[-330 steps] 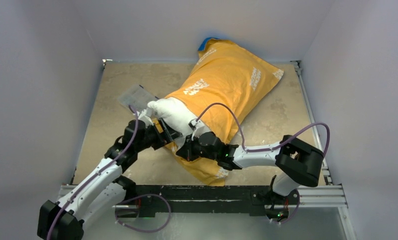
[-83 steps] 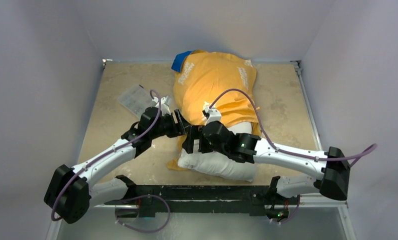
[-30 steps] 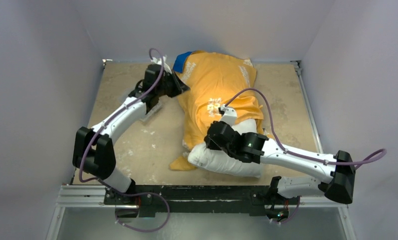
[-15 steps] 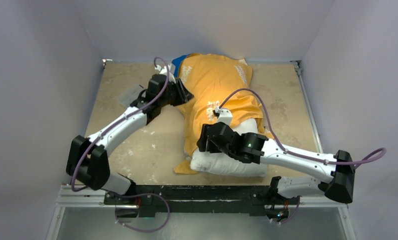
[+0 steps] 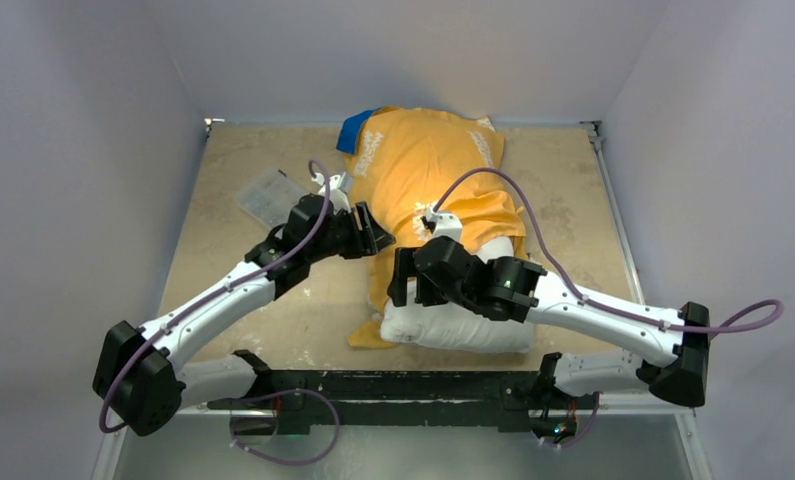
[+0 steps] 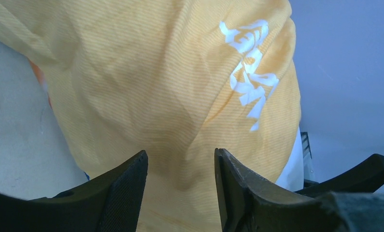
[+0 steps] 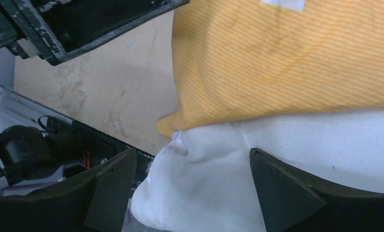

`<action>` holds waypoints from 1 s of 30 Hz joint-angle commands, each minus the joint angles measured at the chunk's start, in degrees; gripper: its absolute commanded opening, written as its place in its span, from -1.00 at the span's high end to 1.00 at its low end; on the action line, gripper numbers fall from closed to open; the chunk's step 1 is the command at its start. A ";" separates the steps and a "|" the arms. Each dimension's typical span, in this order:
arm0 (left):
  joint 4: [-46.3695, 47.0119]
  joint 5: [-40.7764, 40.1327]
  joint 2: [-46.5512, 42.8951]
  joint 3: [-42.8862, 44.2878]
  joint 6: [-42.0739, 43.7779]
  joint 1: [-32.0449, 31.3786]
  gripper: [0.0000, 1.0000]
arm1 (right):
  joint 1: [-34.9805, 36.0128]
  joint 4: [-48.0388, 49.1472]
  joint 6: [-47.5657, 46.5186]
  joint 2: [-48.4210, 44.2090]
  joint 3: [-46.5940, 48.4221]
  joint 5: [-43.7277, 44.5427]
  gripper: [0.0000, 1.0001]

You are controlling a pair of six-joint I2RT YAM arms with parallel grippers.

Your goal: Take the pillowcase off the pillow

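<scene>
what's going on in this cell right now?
Two arms are stripping an orange pillowcase off a white pillow. The pillow's near end is bare; the rest is inside the case. Both grippers are open and hold nothing. The left gripper faces the case's left side, and the right gripper hovers over the hem where fabric meets pillow.

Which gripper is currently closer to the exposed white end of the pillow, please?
The right. The right gripper is directly at the pillow, its open fingers straddling the bare white end, while the left gripper sits farther back at the pillowcase, on its left side.
</scene>
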 commanded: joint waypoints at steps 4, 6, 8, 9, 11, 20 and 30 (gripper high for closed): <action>9.08 4.93 3.12 -2.93 -4.86 -3.86 -0.04 | 0.12 -4.06 -3.87 -3.25 1.80 -5.25 -0.84; 9.70 4.30 4.38 -2.76 -4.95 -5.16 -0.04 | 0.11 -4.06 -4.61 -2.43 0.60 -5.78 -0.84; 10.06 3.80 5.81 -2.80 -4.75 -5.89 0.01 | 0.06 -4.06 -5.02 -1.06 -0.76 -5.89 -0.84; 10.24 3.48 6.44 -2.99 -4.69 -5.98 0.06 | 0.09 -4.06 -5.09 -0.20 -1.40 -5.76 -0.84; 10.61 2.77 7.28 -3.63 -4.62 -6.04 0.24 | 0.12 -4.06 -5.23 1.67 -2.57 -5.38 -0.84; 9.29 -1.47 8.93 -2.29 -2.33 -6.03 1.00 | 0.10 -4.15 -4.18 9.51 -5.96 -1.55 -0.73; 5.13 -7.75 12.85 4.57 2.99 -5.11 1.00 | 0.12 -4.15 -1.88 11.39 -6.01 0.46 1.00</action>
